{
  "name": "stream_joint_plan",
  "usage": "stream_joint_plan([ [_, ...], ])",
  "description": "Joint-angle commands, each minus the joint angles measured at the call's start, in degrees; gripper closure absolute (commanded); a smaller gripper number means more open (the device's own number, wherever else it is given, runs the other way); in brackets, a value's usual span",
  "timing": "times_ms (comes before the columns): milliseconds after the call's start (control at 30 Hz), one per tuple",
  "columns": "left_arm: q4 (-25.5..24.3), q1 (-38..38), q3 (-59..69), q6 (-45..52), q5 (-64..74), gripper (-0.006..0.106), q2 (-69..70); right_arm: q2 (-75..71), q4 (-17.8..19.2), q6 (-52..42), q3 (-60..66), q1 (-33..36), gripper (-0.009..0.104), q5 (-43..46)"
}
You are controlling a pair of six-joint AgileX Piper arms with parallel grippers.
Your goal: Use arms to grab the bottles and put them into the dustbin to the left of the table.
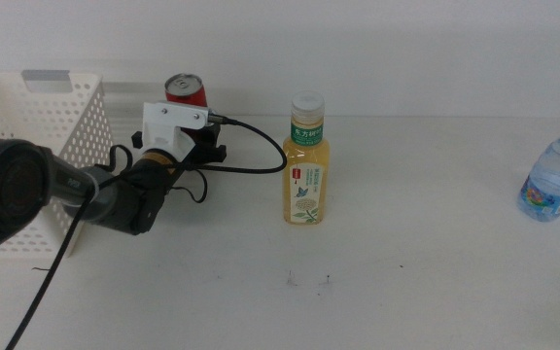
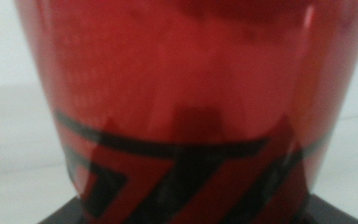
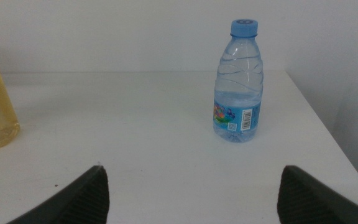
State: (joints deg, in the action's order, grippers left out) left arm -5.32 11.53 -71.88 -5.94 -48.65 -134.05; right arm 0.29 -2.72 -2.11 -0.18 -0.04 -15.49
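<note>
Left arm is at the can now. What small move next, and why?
Probably lift the can with the left end effector. The can fills the left wrist view, so it sits deep in reach, and the jaws already grip it. The dustbin is just beside it. The right end effector waits open facing the water bottle.

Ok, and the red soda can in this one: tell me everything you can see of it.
The red soda can stands upright at the table's far left, beside the white dustbin. Its silver top with a dark opening shows above the left arm's white housing, which hides its lower body. In the left wrist view the can fills the picture: glossy red metal with black angular markings, blurred by closeness. The left tool sits right at it; it is closed on the can.
</note>
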Motion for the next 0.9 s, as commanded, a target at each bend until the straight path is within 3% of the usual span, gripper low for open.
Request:
stream_joint_plan([
  [0,2.2,-0.1,2.78,0.08,-3.92,0.068,2.56,-0.29,0.47,-0.32,0.18,-0.55,0.01,0.48],
  [500,3.16,0.56,23.37,1.83,-5.65,0.067,22.92,-0.29,0.47,-0.32,0.18,-0.55,0.01,0.48],
  [867,2.99,1.62,32.05,2.58,12.01,0.067,44.31,-0.29,0.47,-0.32,0.18,-0.55,0.01,0.48],
])
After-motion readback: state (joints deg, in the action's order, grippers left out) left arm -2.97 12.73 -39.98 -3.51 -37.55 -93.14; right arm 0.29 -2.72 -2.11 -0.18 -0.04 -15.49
